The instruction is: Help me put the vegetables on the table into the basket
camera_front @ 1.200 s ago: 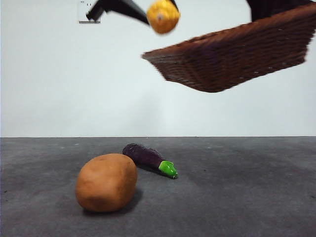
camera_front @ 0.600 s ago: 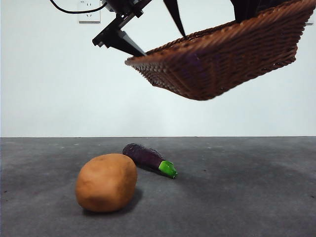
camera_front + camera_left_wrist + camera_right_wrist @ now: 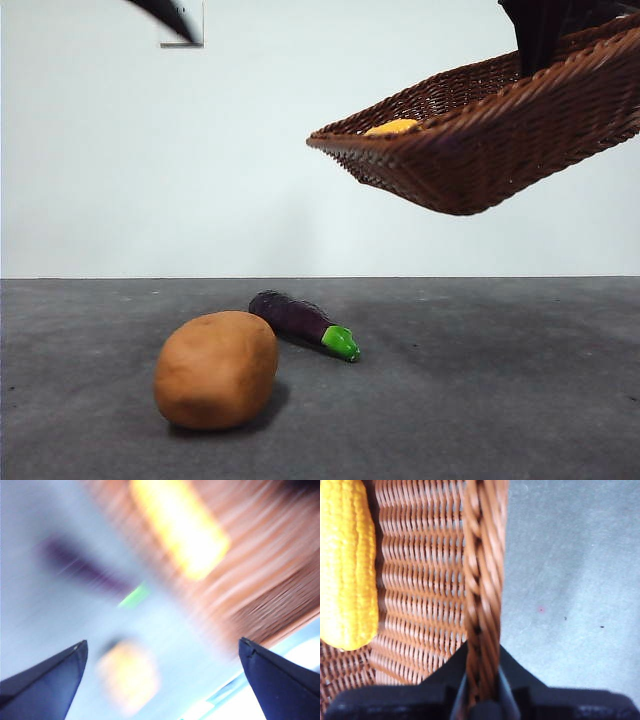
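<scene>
My right gripper [image 3: 481, 680] is shut on the braided rim of the brown wicker basket [image 3: 500, 140] and holds it tilted in the air at the upper right. The yellow corn cob [image 3: 392, 127] lies inside the basket; it also shows in the right wrist view [image 3: 347, 565]. My left gripper [image 3: 160, 680] is open and empty, high above the table; only a black tip [image 3: 165, 15] shows at the top left. The brown potato [image 3: 216, 369] sits on the table [image 3: 480, 400]. The purple eggplant [image 3: 300, 321] with green cap lies just behind it.
A white wall with a socket plate [image 3: 185, 30] stands behind the table. The left wrist view is motion-blurred; it shows the basket [image 3: 260, 580], corn [image 3: 180, 525], eggplant [image 3: 85, 570] and potato [image 3: 127, 675] below.
The left gripper let the corn go into the basket and drew back to the left. The basket shifted right and slightly down.
</scene>
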Motion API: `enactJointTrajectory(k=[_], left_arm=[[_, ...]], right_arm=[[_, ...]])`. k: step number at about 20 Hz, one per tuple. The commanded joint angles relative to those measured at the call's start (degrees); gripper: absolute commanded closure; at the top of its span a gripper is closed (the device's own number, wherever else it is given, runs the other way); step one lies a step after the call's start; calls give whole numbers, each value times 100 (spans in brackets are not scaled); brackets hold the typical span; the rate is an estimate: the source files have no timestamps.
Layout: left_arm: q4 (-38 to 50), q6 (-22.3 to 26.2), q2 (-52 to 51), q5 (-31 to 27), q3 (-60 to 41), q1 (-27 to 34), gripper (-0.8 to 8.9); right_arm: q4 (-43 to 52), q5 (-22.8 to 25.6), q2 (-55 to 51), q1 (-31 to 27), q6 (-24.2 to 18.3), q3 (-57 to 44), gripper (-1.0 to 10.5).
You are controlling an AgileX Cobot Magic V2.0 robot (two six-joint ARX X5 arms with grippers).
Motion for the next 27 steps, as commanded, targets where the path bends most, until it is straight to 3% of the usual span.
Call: enactJointTrajectory(k=[1, 3, 6, 10, 12, 17, 21, 24, 25, 26, 27], left_arm=[[-874, 247, -20, -730, -39, -286, 310], [-1115, 98, -20, -1106, -214, -518, 310], [-758, -205, -20, -977, -970, -883, 310], [623, -619, -17, -251, -2321, -1038, 310], [1154, -841, 35, -197, -2745, -1036, 310], [1797, -916, 761, -225, -2898, -1008, 310], [1939, -966, 1449, -844, -2898, -979, 310], [2238, -997, 1600, -861, -2898, -960, 312], [2295, -1016, 1600, -839, -2898, -960, 334], [2321, -1016, 1600, -844, -2898, -960, 463], [2321, -1014, 1600, -846, -2898, -960, 661]], right_arm=[[-90, -79, -15, -140, -68, -37, 958], [-90, -96, -15, -243, -101, -37, 958], [-109, -127, -15, -389, -219, -37, 958], [-109, -175, -15, -538, -321, -37, 958], [-107, -249, -15, -616, -365, -37, 958], [-111, -291, -15, -828, -389, -37, 958], [-116, -291, -15, -846, -437, -37, 958], [-116, -293, -15, -844, -448, -37, 957], [-116, -291, -15, -841, -450, -37, 958], [-116, -293, -15, -841, -466, -37, 957], [-116, -291, -15, -841, -479, -37, 958]])
